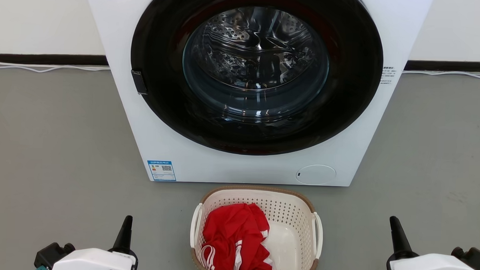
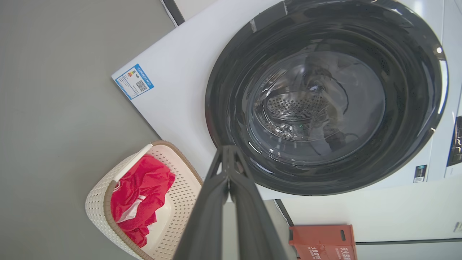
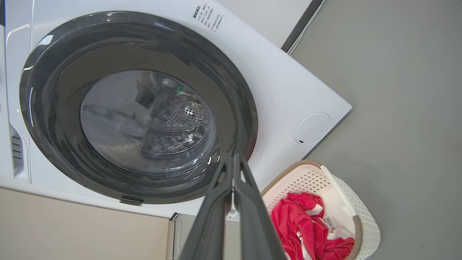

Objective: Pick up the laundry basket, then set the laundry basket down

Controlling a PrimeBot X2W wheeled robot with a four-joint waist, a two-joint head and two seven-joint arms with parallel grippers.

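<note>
left gripper (image 1: 125, 229): long dark tapered fingers pressed together, empty. laundry basket (image 1: 285, 210): cream perforated plastic, rounded-rectangular, brown woven-look rim, on smooth grey floor (image 1: 56, 144) before glossy white washing machine (image 1: 152, 120); crumpled red cloth (image 1: 234, 238) inside. right gripper (image 1: 396, 234): closed, empty.

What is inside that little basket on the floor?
A crumpled red garment with white stripes lies in the laundry basket, covering most of its floor; a bare cream patch shows at one side. Anything beneath the cloth is hidden.
</note>
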